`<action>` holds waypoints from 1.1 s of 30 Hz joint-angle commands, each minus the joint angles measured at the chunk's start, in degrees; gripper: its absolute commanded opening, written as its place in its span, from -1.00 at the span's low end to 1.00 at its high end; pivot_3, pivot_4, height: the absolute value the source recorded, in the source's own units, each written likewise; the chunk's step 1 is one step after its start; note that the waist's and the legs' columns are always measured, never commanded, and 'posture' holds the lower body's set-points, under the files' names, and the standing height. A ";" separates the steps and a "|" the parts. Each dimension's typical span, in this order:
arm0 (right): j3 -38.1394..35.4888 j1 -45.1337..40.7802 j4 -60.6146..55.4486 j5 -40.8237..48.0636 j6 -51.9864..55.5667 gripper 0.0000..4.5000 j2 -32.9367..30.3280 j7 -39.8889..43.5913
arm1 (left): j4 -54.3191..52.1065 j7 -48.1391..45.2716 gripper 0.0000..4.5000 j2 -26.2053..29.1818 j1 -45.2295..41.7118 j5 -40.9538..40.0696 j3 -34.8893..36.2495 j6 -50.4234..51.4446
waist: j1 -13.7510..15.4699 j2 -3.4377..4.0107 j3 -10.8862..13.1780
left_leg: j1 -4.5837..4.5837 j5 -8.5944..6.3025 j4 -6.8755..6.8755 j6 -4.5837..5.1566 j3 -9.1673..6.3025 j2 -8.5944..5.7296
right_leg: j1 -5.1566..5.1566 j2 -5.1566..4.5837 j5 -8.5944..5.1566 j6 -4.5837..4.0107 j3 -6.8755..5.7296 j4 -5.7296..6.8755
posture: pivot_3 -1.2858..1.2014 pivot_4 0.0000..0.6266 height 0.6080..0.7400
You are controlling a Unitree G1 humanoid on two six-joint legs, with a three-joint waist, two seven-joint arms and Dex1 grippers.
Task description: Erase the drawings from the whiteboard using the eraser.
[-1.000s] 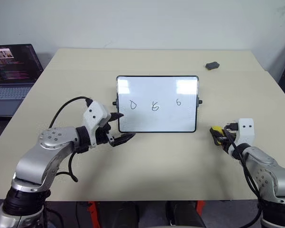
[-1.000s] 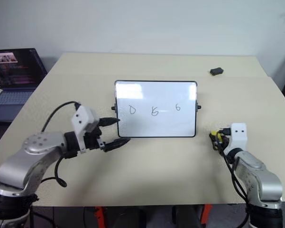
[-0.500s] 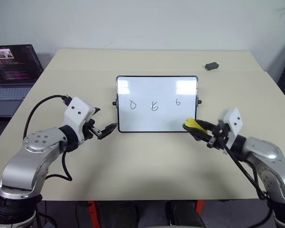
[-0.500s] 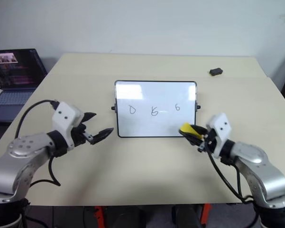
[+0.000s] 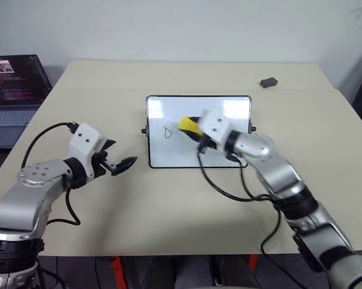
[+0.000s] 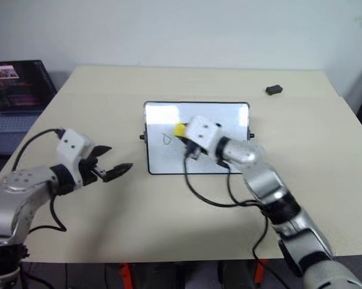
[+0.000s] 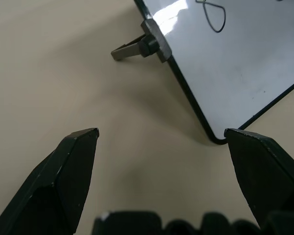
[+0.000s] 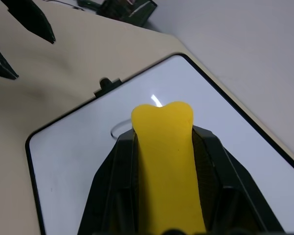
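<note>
The whiteboard (image 5: pixel 168 153) stands propped on the table's middle. My right gripper (image 5: pixel 193 127) reaches across its face, shut on the yellow eraser (image 5: pixel 188 124). The eraser's tip sits just right of the leftmost of the drawings (image 5: pixel 168 132), a small loop. I cannot tell whether the eraser touches the board. My right hand and arm hide the other drawings. In the right wrist view the eraser (image 8: pixel 166 161) sits between the black fingers (image 8: pixel 115 166) over the white surface. My left gripper (image 5: pixel 125 152) is open and empty, left of the board's lower left corner (image 7: pixel 217 139).
An open laptop (image 5: pixel 15 90) sits off the table's left side. A small dark grey lump (image 5: pixel 268 82) lies at the far right of the table. A black cable (image 5: pixel 220 189) loops from my right arm onto the table in front of the board.
My right arm swung left and up from the table's right side, carrying the eraser in front of the board's middle. My left gripper drew back to the left, away from the board.
</note>
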 commanded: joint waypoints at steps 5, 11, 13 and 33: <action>1.55 -10.57 16.08 -5.36 -6.09 -0.49 8.63 -1.52 | -1.08 -3.99 1.00 0.84 -1.55 0.56 -2.03 -3.16 | 0.12 -0.12 -0.10 | -0.57 0.12 0.11 -0.21 0.01 -0.06 | -0.52 -0.11 0.02 -0.01 -0.04 0.06 | 0.03 -0.52 1.00; -1.18 -14.63 31.70 -7.49 -12.97 -0.49 10.01 -4.46 | -1.46 -6.51 1.00 0.82 -1.50 -0.15 -1.70 -4.84 | 0.03 -0.14 -0.11 | -0.56 0.11 0.09 -0.20 0.00 -0.07 | -0.53 -0.13 0.02 -0.01 -0.07 0.08 | 0.03 -0.52 1.00; -1.78 -15.18 34.99 -7.70 -14.53 -0.49 10.17 -4.73 | -1.59 -7.36 1.00 1.02 -0.98 -0.20 -1.56 -5.33 | -0.10 -0.13 -0.11 | -0.56 0.11 0.08 -0.20 0.02 -0.07 | -0.53 -0.13 0.02 -0.01 -0.06 0.08 | 0.03 -0.52 1.00; 0.88 -11.21 36.00 -13.52 -16.65 -0.50 9.25 2.77 | -1.22 -8.36 1.00 1.05 0.40 0.18 -0.68 -6.39 | -0.31 -0.11 -0.06 | 0.36 0.02 0.78 0.06 -0.07 -0.07 | 0.21 -0.06 0.12 -0.14 -0.09 1.16 | 0.03 -0.52 1.00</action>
